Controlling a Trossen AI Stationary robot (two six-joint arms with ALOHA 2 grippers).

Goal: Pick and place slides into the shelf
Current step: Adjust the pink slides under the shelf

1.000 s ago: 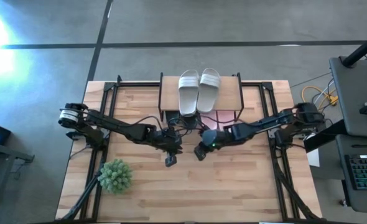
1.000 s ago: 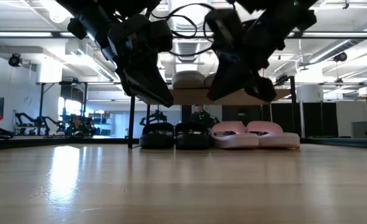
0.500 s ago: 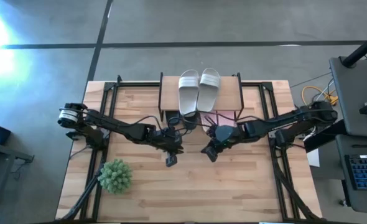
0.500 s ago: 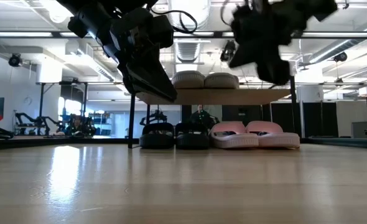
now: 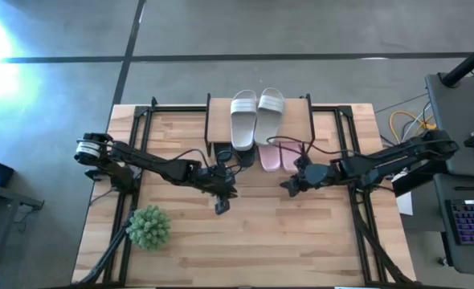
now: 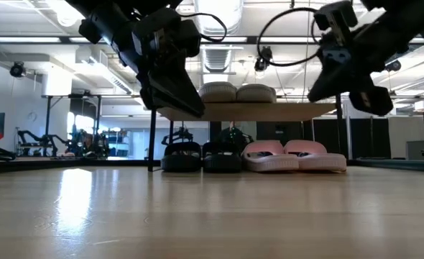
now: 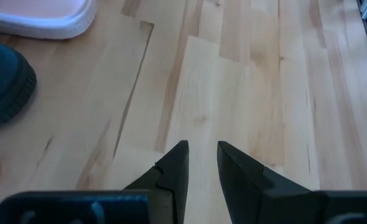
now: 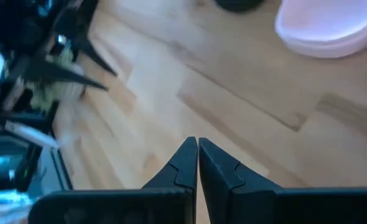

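Two pale grey-white slides (image 5: 257,117) side by side atop the shelf (image 5: 300,120)

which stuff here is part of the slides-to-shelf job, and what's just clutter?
Job:
- shelf
- grey-white slides, on top of the shelf
- pink slides, under it
- black slides, under it

Clutter:
- green spiky plant ball, near the table's left front corner
- keyboard, off the table to the right
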